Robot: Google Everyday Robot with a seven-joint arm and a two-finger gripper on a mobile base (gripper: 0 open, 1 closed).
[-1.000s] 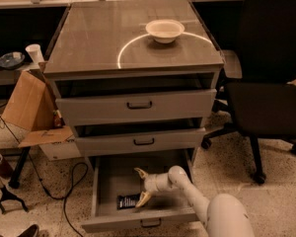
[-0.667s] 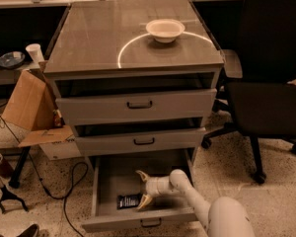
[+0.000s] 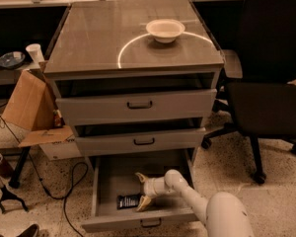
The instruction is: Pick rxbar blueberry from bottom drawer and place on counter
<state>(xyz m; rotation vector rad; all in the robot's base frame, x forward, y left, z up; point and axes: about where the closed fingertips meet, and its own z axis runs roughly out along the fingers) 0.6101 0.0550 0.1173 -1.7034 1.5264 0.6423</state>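
Note:
The bottom drawer (image 3: 104,186) is pulled open at the foot of the grey cabinet. The rxbar blueberry (image 3: 128,201), a dark flat bar with pale lettering, lies on the drawer floor near the front left. My gripper (image 3: 139,191) reaches into the drawer from the right, just right of the bar, with its pale fingers spread open, one fingertip (image 3: 139,176) above and one at the bar's right end. It holds nothing. The counter (image 3: 89,38) is the glossy grey-brown cabinet top with a curved light reflection.
A white bowl (image 3: 165,29) sits on the counter at the back right. A black office chair (image 3: 274,83) stands right of the cabinet. A cardboard box (image 3: 32,107) and cables lie on the floor at the left. The two upper drawers stand slightly open.
The gripper has shifted slightly left and down, closer to the bar. The bar has not moved.

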